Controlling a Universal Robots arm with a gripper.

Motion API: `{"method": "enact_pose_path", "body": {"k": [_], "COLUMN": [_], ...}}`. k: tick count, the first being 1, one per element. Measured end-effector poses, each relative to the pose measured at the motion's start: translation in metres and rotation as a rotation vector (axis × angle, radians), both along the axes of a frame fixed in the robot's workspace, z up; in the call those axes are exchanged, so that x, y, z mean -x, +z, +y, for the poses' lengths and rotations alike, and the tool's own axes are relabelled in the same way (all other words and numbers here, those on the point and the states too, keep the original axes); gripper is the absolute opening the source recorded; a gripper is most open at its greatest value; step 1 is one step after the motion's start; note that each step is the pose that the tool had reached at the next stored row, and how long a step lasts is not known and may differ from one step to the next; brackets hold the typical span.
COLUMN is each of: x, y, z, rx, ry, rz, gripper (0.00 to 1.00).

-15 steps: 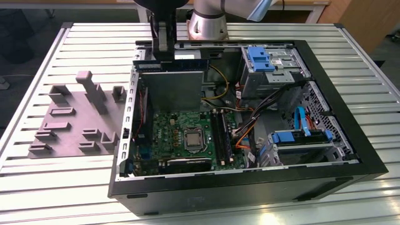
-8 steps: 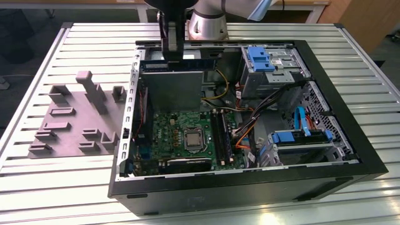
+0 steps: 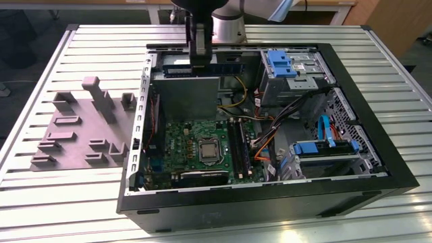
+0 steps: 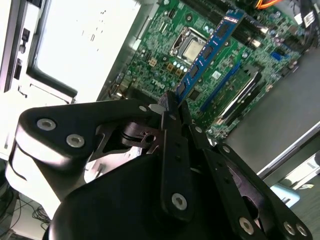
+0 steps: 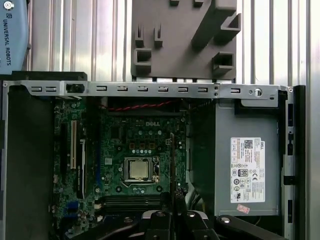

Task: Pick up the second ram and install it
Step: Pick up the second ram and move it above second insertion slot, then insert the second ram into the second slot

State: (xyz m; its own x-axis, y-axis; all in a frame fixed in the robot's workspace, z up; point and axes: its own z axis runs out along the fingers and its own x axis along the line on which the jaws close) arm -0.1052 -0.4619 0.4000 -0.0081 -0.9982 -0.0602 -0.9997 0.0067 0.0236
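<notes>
Silver ribbed metal table (image 3: pixel 60 202) holds one open black computer case (image 3: pixel 270 202). One black gripper (image 4: pixel 173 103) pinches one thin blue ram stick (image 4: pixel 206 52), lying level, long side sideways, right under its fingertips, above one green board (image 5: pixel 140 135).

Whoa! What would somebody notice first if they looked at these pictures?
A big open computer case sits in the middle of the slatted table, its green motherboard showing inside. Above it, the black gripper pinches a thin blue stick, the second ram, up in the air. A grey holder lies on the table at the exterior view's left.
</notes>
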Motion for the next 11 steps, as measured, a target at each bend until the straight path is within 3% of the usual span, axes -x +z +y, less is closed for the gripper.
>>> {"method": "enact_pose_path", "body": {"k": [6,10,11], "x": [-0.0145,-0.0158,-0.0205], "y": [-0.0001,-0.0001,-0.0001], "z": [0.0001,0.0,0.0001], "rx": [-0.0001,-0.0001,-0.0001], "ry": [0.0,0.0,0.0], "rz": [0.0,-0.0001,0.0], "gripper": [0.14,0.14,0.14]}}
